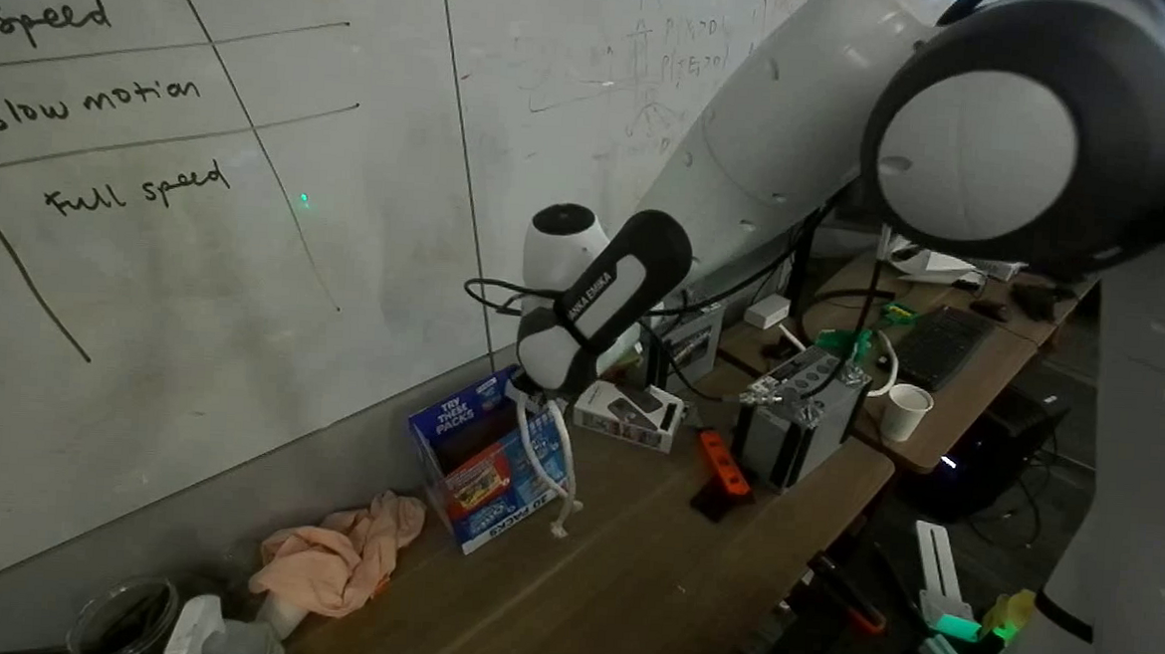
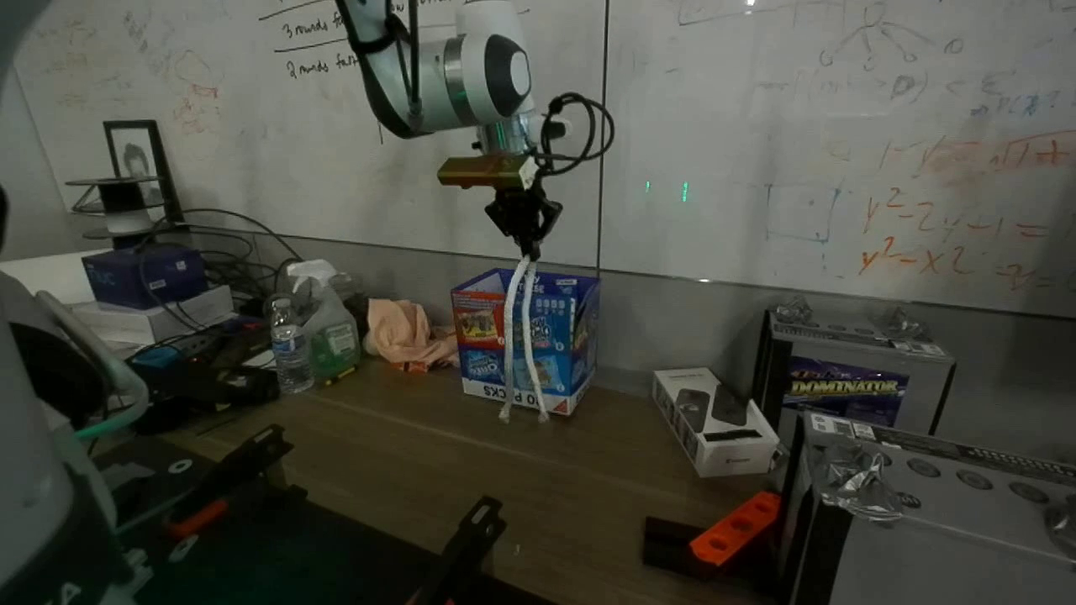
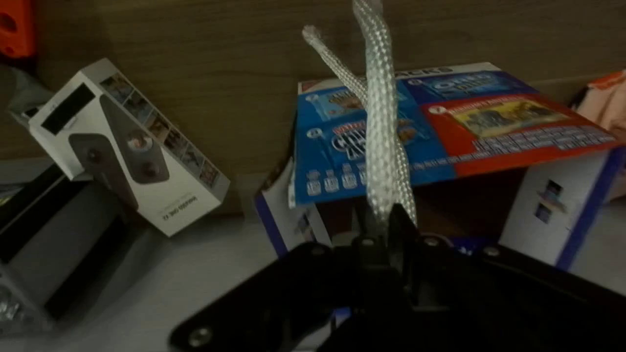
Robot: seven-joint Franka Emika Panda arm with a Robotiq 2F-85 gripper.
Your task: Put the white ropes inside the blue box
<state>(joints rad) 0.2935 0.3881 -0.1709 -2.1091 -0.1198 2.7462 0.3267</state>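
The white ropes (image 2: pixel 509 336) hang as two strands from my gripper (image 2: pixel 530 250). They also show in an exterior view (image 1: pixel 565 448) and the wrist view (image 3: pixel 380 122). My gripper (image 3: pixel 384 217) is shut on them near their top. The blue box (image 2: pixel 559 336) stands open-topped on the table against the whiteboard wall, with printed snack packs on its front. It also shows in an exterior view (image 1: pixel 453 415) and the wrist view (image 3: pixel 320 151). The gripper is above the box's rim. The strands hang outside, in front of its printed front panel, with their ends near its base.
A white product box (image 2: pixel 714 420) lies beside the blue box, and a pink cloth (image 2: pixel 408 332) lies on its other side. A spray bottle (image 2: pixel 329 323) and a water bottle (image 2: pixel 290 349) stand past the cloth. An orange tool (image 2: pixel 735 529) lies by grey metal cases (image 2: pixel 950 504).
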